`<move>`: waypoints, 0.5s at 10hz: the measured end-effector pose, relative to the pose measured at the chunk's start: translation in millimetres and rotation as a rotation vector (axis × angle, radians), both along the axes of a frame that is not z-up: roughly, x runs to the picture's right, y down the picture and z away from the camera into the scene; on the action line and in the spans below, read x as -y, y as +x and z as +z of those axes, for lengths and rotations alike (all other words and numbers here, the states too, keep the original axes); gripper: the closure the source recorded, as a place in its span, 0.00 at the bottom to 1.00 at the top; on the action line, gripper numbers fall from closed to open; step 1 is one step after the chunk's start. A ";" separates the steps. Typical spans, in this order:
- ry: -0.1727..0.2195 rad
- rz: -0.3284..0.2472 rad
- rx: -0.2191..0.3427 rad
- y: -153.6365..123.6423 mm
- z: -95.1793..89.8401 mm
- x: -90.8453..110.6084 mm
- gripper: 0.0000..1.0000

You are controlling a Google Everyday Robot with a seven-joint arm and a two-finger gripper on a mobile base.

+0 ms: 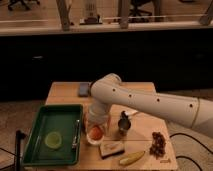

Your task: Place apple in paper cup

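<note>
The orange-red apple (96,133) shows just under my gripper (97,124), near the front of the wooden table. The white rim of the paper cup (93,142) curves around the apple's lower side. The apple is at the cup's mouth; I cannot tell whether it rests inside or is held just above. My white arm reaches in from the right and bends down over the cup, hiding most of it.
A green tray (37,150) holding a lime slice (52,140) lies left of the cup. A metal cup (123,123) stands to the right. A bread slice (111,148), a banana (131,158) and a dark cluster (159,142) lie near the front edge. A dark flat object (83,89) lies at the back.
</note>
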State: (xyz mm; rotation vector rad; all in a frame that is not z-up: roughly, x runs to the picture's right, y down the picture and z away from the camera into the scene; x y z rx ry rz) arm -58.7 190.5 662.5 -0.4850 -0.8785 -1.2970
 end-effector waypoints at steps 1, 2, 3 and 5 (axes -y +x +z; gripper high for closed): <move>-0.002 -0.005 0.000 -1.6 2.7 1.9 0.94; -0.004 -0.006 0.000 -3.2 4.7 3.5 0.86; -0.006 -0.008 -0.002 -3.5 6.5 4.8 0.75; -0.011 -0.006 -0.009 -1.3 8.2 7.1 0.53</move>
